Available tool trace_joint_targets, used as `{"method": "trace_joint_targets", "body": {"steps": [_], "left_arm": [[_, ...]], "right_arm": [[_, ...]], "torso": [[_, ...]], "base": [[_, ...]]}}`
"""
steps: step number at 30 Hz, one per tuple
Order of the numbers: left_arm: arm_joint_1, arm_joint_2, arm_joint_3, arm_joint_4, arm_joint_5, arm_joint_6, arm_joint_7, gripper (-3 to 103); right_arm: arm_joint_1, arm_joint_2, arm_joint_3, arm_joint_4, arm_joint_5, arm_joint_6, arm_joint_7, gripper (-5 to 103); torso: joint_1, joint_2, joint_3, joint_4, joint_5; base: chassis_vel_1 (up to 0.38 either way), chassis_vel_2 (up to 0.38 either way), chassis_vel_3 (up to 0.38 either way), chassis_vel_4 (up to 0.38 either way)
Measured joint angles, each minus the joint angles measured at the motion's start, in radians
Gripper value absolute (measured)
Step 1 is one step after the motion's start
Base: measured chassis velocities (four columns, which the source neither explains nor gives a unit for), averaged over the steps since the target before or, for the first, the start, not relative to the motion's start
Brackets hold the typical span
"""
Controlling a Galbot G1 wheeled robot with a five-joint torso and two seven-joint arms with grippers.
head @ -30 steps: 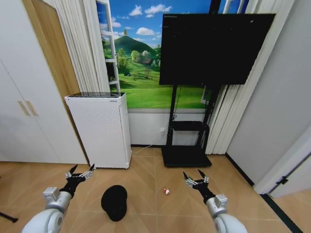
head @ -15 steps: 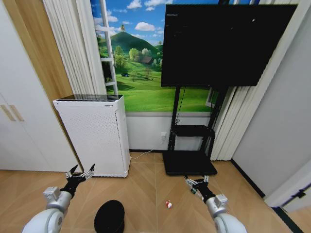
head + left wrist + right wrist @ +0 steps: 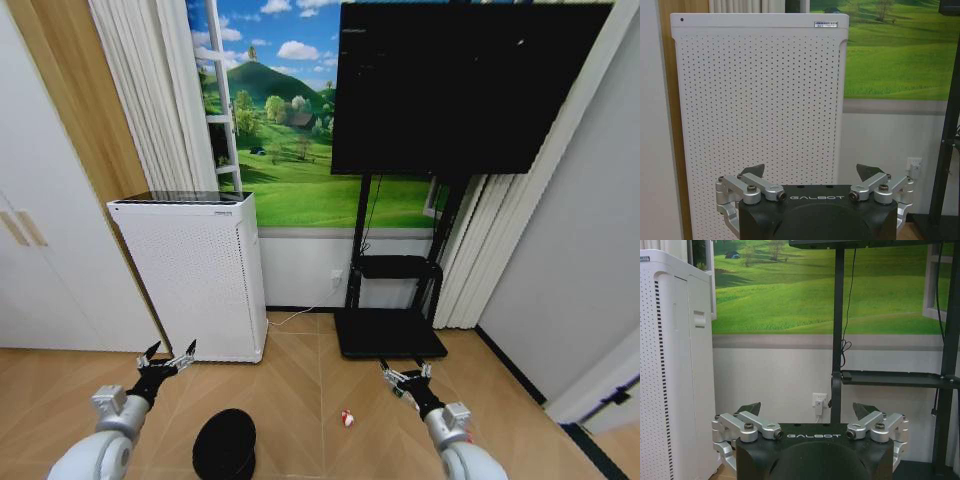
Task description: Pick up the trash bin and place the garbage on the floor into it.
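The black round trash bin [image 3: 225, 445] stands on the wooden floor at the bottom of the head view, between my two arms. A small red-and-white piece of garbage [image 3: 347, 418] lies on the floor to its right. My left gripper [image 3: 166, 357] hovers open above and left of the bin, empty. My right gripper [image 3: 406, 375] is open too, held right of the garbage and above the floor. In the left wrist view the left gripper [image 3: 813, 171] faces the white appliance; in the right wrist view the right gripper [image 3: 808, 409] faces the wall and TV stand.
A tall white perforated appliance [image 3: 190, 272] stands against the wall ahead on the left. A black TV stand [image 3: 390, 330] with a large screen [image 3: 462, 85] stands ahead on the right. White cupboard doors [image 3: 45, 260] line the left side.
The head view has shifted: the bin and garbage now sit lower in the picture and the appliance and screen look larger and closer. Both grippers stay open in the same pose.
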Motion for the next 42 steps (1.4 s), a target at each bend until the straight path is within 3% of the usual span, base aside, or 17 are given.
{"method": "trace_joint_targets", "body": {"steps": [42], "left_arm": [[0.006,-0.014,-0.002,0.009,0.013,-0.017,0.009,100]], "right_arm": [[-0.015,0.010,0.018,-0.009,0.023,0.027,0.019,100]], "torso": [[-0.081,-0.190,-0.109,0.0001,0.0000]], "base": [[0.000,0.000,0.000,0.000]]}}
